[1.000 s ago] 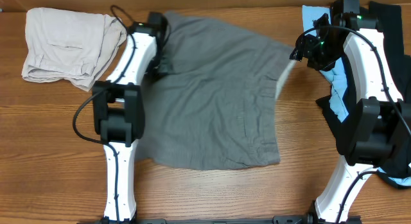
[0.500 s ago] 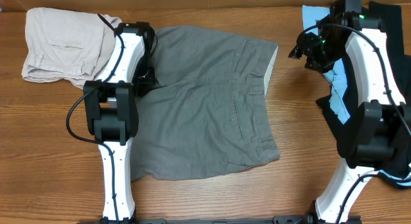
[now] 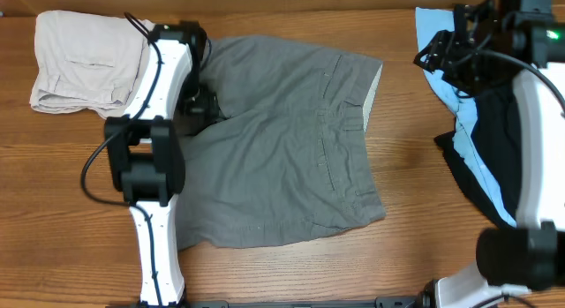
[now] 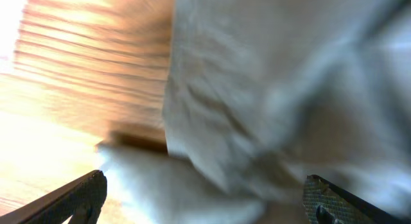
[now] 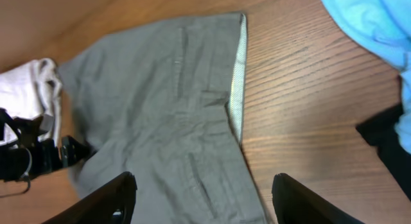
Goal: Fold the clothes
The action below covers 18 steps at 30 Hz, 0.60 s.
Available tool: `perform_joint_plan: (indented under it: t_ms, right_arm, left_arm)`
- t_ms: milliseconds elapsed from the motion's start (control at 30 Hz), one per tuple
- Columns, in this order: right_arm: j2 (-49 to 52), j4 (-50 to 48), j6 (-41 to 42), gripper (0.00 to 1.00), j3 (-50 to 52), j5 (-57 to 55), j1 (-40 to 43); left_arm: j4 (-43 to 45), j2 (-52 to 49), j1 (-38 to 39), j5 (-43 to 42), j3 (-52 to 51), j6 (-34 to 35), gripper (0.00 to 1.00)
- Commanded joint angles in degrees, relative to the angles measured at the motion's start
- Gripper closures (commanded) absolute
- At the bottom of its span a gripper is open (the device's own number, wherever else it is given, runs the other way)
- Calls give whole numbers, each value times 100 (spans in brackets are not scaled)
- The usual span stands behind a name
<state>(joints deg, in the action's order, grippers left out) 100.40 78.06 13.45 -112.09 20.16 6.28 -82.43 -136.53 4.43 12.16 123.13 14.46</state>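
Overhead: grey shorts [image 3: 291, 149] lie spread flat on the wooden surface [image 3: 415, 220], waistband at their right edge. The left claw [image 3: 199, 103] is at the shorts' left hem. The right claw [image 3: 439, 57] hangs clear, off past the waistband corner.

Left wrist: blurry, claw wide over pale cloth.

Right wrist: claw wide, empty, above the shorts.

Looks like soft, light, floppy cotton, so I'd pinch the stiffer waistband or a hem corner.
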Motion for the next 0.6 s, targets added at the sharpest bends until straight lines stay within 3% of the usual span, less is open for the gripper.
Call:
perform_joint_plan:
  t_ms: [0,333,567]
  right_arm:
    - [-699,140,-17,26,-153,46,4]
    - [-1873,1032,-31,18,22,-212,-140]
    - [-3056,452,470,9,1613,-442,-680]
  left_arm:
    - [20,1351,48,-131,555,-72,0]
    - [-273,3390,48,-129,680,-72,0]
    - [-981,3941,48,-170,678,50,0]
